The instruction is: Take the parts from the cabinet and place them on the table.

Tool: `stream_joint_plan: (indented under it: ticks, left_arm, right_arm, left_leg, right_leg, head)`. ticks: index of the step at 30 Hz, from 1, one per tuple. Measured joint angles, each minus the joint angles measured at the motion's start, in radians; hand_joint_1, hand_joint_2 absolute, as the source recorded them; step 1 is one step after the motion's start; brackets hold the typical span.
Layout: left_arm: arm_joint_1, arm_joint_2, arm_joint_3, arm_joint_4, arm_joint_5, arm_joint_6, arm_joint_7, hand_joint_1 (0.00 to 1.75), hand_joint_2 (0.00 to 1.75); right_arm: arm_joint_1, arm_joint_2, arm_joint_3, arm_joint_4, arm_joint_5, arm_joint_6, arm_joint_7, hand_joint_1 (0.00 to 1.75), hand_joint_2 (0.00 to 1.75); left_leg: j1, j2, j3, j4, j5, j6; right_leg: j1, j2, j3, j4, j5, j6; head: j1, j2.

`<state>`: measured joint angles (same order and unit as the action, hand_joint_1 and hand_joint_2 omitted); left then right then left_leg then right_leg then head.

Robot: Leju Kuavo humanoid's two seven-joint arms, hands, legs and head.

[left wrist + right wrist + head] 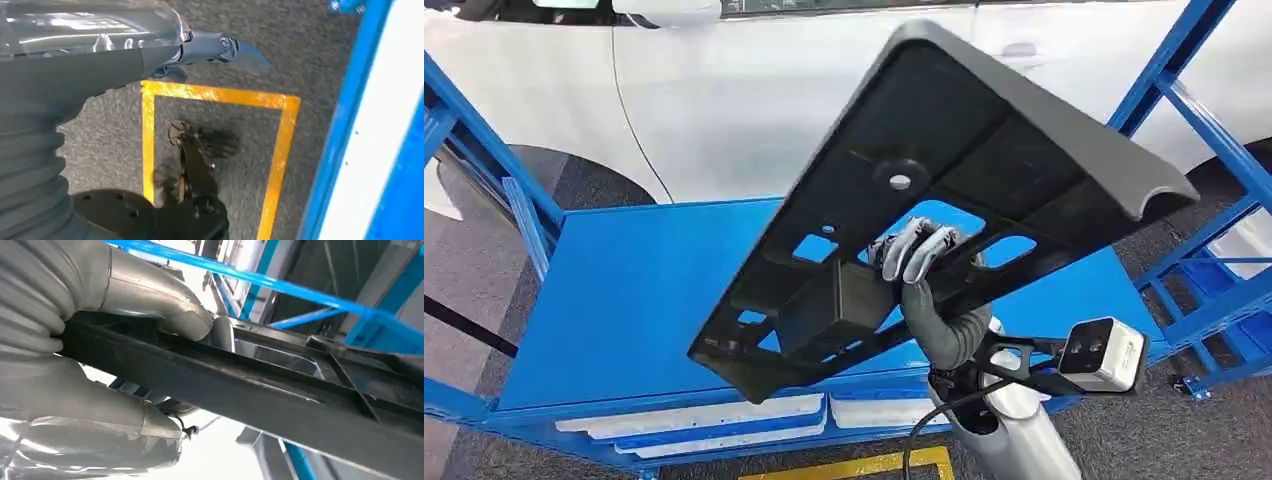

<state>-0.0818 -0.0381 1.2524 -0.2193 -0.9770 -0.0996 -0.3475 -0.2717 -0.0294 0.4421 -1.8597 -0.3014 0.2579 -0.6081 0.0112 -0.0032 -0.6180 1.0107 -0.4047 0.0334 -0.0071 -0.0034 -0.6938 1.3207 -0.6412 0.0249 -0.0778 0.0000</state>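
The right hand gripped a broad, stiff black panel by one edge rib; held off-centre, it likely levered hard. The left hand hung; its fingers were open.

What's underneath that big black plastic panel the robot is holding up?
Under the black panel lies the blue shelf, also seen through the panel's cut-outs. The right hand grips the panel from below. The panel covers part of the shelf, so anything lying there is hidden.

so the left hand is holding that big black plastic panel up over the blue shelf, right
Not the left. The head view shows the right hand gripping the black plastic panel, tilted above the blue shelf. The left hand hangs over the floor, holding nothing.
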Motion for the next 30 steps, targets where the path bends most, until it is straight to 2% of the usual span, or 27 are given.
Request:
stream_joint_plan:
  ticks: [1, 2, 4, 5, 6, 8, 9, 10, 11, 13, 14, 15, 16, 17, 18, 19, 20, 21, 22, 24, 25, 26, 27, 28, 29, 30]
  left_arm:
    - [0.002, 0.001, 0.0, 0.0, -0.003, 0.002, 0.005, 0.0, 1.75]
    - [0.003, 0.001, 0.0, 0.0, -0.006, 0.003, 0.009, 0.0, 1.75]
    - [0.003, 0.001, 0.0, 0.0, -0.012, 0.011, 0.021, 0.0, 1.75]
    - [0.005, 0.001, 0.0, 0.0, -0.017, 0.013, 0.026, 0.0, 1.75]
    - [0.006, 0.001, 0.0, 0.0, -0.019, 0.014, 0.028, 0.0, 1.75]
    - [0.006, 0.004, 0.0, 0.0, -0.025, 0.016, 0.04, 0.0, 1.75]
    - [0.009, 0.005, 0.0, 0.0, -0.026, 0.018, 0.043, 0.0, 1.75]
    - [0.009, 0.01, 0.0, 0.0, -0.027, 0.019, 0.047, 0.0, 1.75]
    - [0.01, 0.011, -0.001, 0.0, -0.031, 0.018, 0.051, 0.0, 1.75]
    - [0.01, 0.013, -0.001, 0.0, -0.036, 0.018, 0.055, 0.0, 1.75]
    - [0.01, 0.013, -0.001, 0.0, -0.036, 0.018, 0.056, 0.0, 1.75]
    - [0.009, 0.015, -0.001, 0.0, -0.037, 0.018, 0.056, 0.0, 1.75]
    - [0.009, 0.016, -0.001, 0.0, -0.037, 0.018, 0.057, 0.0, 1.75]
    - [0.009, 0.016, -0.002, 0.0, -0.039, 0.019, 0.058, 0.0, 1.75]
    - [0.009, 0.016, -0.002, 0.0, -0.04, 0.02, 0.059, 0.0, 1.75]
    - [0.008, 0.016, -0.003, 0.0, -0.042, 0.022, 0.059, 0.0, 1.75]
    - [0.005, 0.019, -0.003, 0.0, -0.045, 0.024, 0.059, 0.0, 1.75]
    - [0.003, 0.019, -0.004, 0.0, -0.046, 0.025, 0.059, 0.0, 1.75]
    - [0.004, 0.019, -0.004, 0.0, -0.047, 0.026, 0.058, 0.0, 1.75]
    - [0.006, 0.019, -0.005, 0.0, -0.058, 0.026, 0.058, 0.0, 1.75]
    - [0.008, 0.019, -0.005, 0.0, -0.063, 0.026, 0.058, 0.0, 1.75]
    - [0.007, 0.019, -0.006, 0.0, -0.071, 0.026, 0.058, 0.0, 1.75]
    - [0.005, 0.019, -0.009, 0.0, -0.077, 0.025, 0.058, 0.0, 1.75]
    - [0.005, 0.02, -0.012, 0.0, -0.081, 0.024, 0.058, 0.0, 1.75]
    - [0.005, 0.02, -0.015, 0.0, -0.082, 0.024, 0.058, 0.0, 1.75]
    - [0.005, 0.02, -0.017, 0.0, -0.083, 0.023, 0.058, 0.0, 1.75]
  right_arm:
    - [0.013, -0.002, 0.0, -0.004, 0.002, -0.007, -0.006, 1.75, 1.75]
    - [0.026, -0.004, -0.002, -0.011, 0.004, -0.01, -0.013, 1.75, 1.75]
    - [0.048, -0.004, -0.011, -0.027, 0.004, -0.013, -0.036, 1.75, 1.75]
    - [0.054, -0.004, -0.016, -0.035, 0.003, -0.015, -0.044, 1.75, 1.75]
    - [0.064, -0.004, -0.018, -0.04, 0.002, -0.017, -0.052, 1.75, 1.75]
    - [0.076, -0.005, -0.027, -0.052, -0.008, -0.009, -0.075, 1.75, 1.75]
    - [0.082, -0.005, -0.029, -0.058, -0.016, 0.0, -0.08, 1.75, 1.75]
    - [0.082, -0.006, -0.03, -0.062, -0.029, 0.018, -0.084, 1.75, 1.75]
    - [0.082, -0.005, -0.03, -0.069, -0.038, 0.032, -0.086, 1.75, 1.75]
    - [0.082, -0.005, -0.03, -0.085, -0.047, 0.05, -0.088, 1.75, 1.75]
    - [0.082, -0.005, -0.03, -0.09, -0.048, 0.052, -0.088, 1.75, 1.75]
    - [0.083, -0.005, -0.03, -0.093, -0.048, 0.052, -0.088, 1.75, 1.75]
    - [0.083, -0.005, -0.03, -0.095, -0.049, 0.053, -0.088, 1.75, 1.75]
    - [0.083, -0.003, -0.03, -0.1, -0.051, 0.062, -0.088, 1.75, 1.75]
    - [0.083, 0.0, -0.033, -0.105, -0.053, 0.076, -0.088, 1.75, 1.75]
    - [0.083, 0.004, -0.036, -0.11, -0.056, 0.097, -0.088, 1.75, 1.75]
    - [0.083, 0.01, -0.04, -0.115, -0.058, 0.118, -0.088, 1.75, 1.75]
    - [0.083, 0.014, -0.045, -0.119, -0.059, 0.137, -0.088, 1.75, 1.75]
    - [0.086, 0.018, -0.051, -0.119, -0.06, 0.171, -0.088, 1.75, 1.75]
    - [0.092, 0.034, -0.07, -0.119, -0.059, 0.255, -0.088, 1.75, 1.75]
    - [0.094, 0.042, -0.086, -0.119, -0.058, 0.294, -0.088, 1.75, 1.75]
    - [0.093, 0.051, -0.104, -0.12, -0.056, 0.321, -0.088, 1.75, 1.75]
    - [0.09, 0.054, -0.118, -0.121, -0.058, 0.32, -0.088, 1.75, 1.75]
    - [0.088, 0.055, -0.128, -0.122, -0.064, 0.315, -0.088, 1.75, 1.75]
    - [0.086, 0.055, -0.134, -0.122, -0.069, 0.312, -0.088, 1.75, 1.75]
    - [0.086, 0.055, -0.138, -0.122, -0.072, 0.311, -0.088, 1.75, 1.75]
  left_leg:
    - [0.0, 0.0, -0.01, 0.003, 0.005, -0.002]
    - [0.0, 0.0, -0.019, 0.006, 0.01, -0.004]
    - [0.0, -0.002, -0.032, 0.009, 0.02, -0.011]
    - [-0.001, -0.002, -0.035, 0.011, 0.027, -0.016]
    - [-0.001, -0.002, -0.034, 0.006, 0.034, -0.025]
    - [0.002, -0.002, -0.035, 0.002, 0.049, -0.038]
    - [-0.002, -0.004, -0.036, -0.005, 0.059, -0.046]
    - [0.001, -0.003, -0.043, 0.001, 0.053, -0.049]
    - [0.0, -0.002, -0.061, 0.028, 0.005, -0.051]
    - [0.003, -0.002, -0.1, 0.162, -0.116, -0.058]
    - [0.003, -0.002, -0.117, 0.244, -0.16, -0.062]
    - [0.003, -0.002, -0.121, 0.303, -0.176, -0.064]
    - [0.003, -0.002, -0.105, 0.316, -0.16, -0.064]
    - [0.002, -0.002, -0.07, 0.286, -0.13, -0.062]
    - [0.002, -0.002, -0.015, 0.219, -0.095, -0.058]
    - [0.001, -0.002, 0.051, 0.134, -0.078, -0.052]
    - [-0.003, -0.002, 0.12, 0.044, -0.096, -0.041]
    - [-0.008, -0.002, 0.166, -0.029, -0.124, -0.035]
    - [-0.011, -0.003, 0.156, -0.026, -0.119, -0.034]
    - [-0.017, -0.003, 0.15, -0.029, -0.109, -0.023]
    - [-0.006, -0.002, 0.147, -0.04, -0.091, -0.016]
    - [-0.004, 0.006, 0.133, -0.041, -0.077, -0.01]
    - [-0.003, 0.007, 0.118, -0.041, -0.066, -0.002]
    - [-0.003, 0.007, 0.105, -0.041, -0.055, -0.002]
    - [-0.003, 0.007, 0.09, -0.04, -0.044, -0.003]
    - [-0.003, 0.008, 0.074, -0.038, -0.032, -0.005]
  right_leg:
    - [-0.001, 0.0, 0.016, -0.013, 0.016, 0.001]
    - [-0.003, 0.0, 0.057, -0.074, 0.049, 0.0]
    - [-0.004, 0.0, 0.175, -0.256, 0.109, -0.008]
    - [-0.001, 0.001, 0.206, -0.323, 0.092, -0.013]
    - [0.008, 0.003, 0.203, -0.312, 0.12, -0.015]
    - [0.012, 0.004, 0.195, -0.314, 0.124, -0.027]
    - [0.01, 0.003, 0.19, -0.318, 0.134, -0.034]
    - [-0.001, -0.001, 0.18, -0.328, 0.15, -0.043]
    - [0.001, -0.001, 0.168, -0.328, 0.162, -0.052]
    - [0.003, -0.002, 0.141, -0.327, 0.182, -0.058]
    - [0.005, -0.004, 0.128, -0.326, 0.192, -0.06]
    - [0.007, -0.004, 0.114, -0.325, 0.202, -0.06]
    - [0.009, -0.004, 0.099, -0.323, 0.213, -0.059]
    - [0.01, -0.005, 0.086, -0.32, 0.221, -0.058]
    - [0.011, -0.004, 0.073, -0.317, 0.229, -0.057]
    - [0.013, -0.004, 0.062, -0.313, 0.236, -0.055]
    - [0.012, -0.005, 0.058, -0.308, 0.243, -0.053]
    - [0.017, -0.004, 0.053, -0.306, 0.248, -0.047]
    - [0.013, -0.008, 0.056, -0.31, 0.257, -0.039]
    - [0.009, -0.008, 0.055, -0.313, 0.272, -0.029]
    - [0.014, -0.007, 0.05, -0.313, 0.274, -0.022]
    - [0.007, -0.001, 0.037, -0.292, 0.233, -0.015]
    - [0.005, 0.0, 0.017, -0.24, 0.168, -0.011]
    - [0.001, -0.001, -0.006, -0.168, 0.11, -0.005]
    - [-0.002, 0.0, -0.027, -0.09, 0.064, 0.0]
    - [-0.004, 0.0, -0.04, -0.025, 0.045, 0.004]
  head:
    - [0.0, 0.0]
    - [0.0, 0.0]
    - [0.0, 0.0]
    - [0.0, 0.0]
    - [0.0, 0.0]
    - [0.0, 0.0]
    - [0.0, 0.0]
    - [0.0, 0.0]
    - [0.0, 0.0]
    - [0.0, 0.0]
    - [0.0, 0.0]
    - [0.0, 0.0]
    - [0.0, 0.0]
    - [0.0, 0.0]
    - [0.0, 0.0]
    - [0.0, 0.0]
    - [0.0, 0.0]
    - [0.0, 0.0]
    - [0.0, 0.0]
    - [0.0, 0.0]
    - [0.0, 0.0]
    - [0.0, 0.0]
    - [0.0, 0.0]
    - [0.0, 0.0]
    - [0.0, 0.0]
    - [0.0, 0.0]
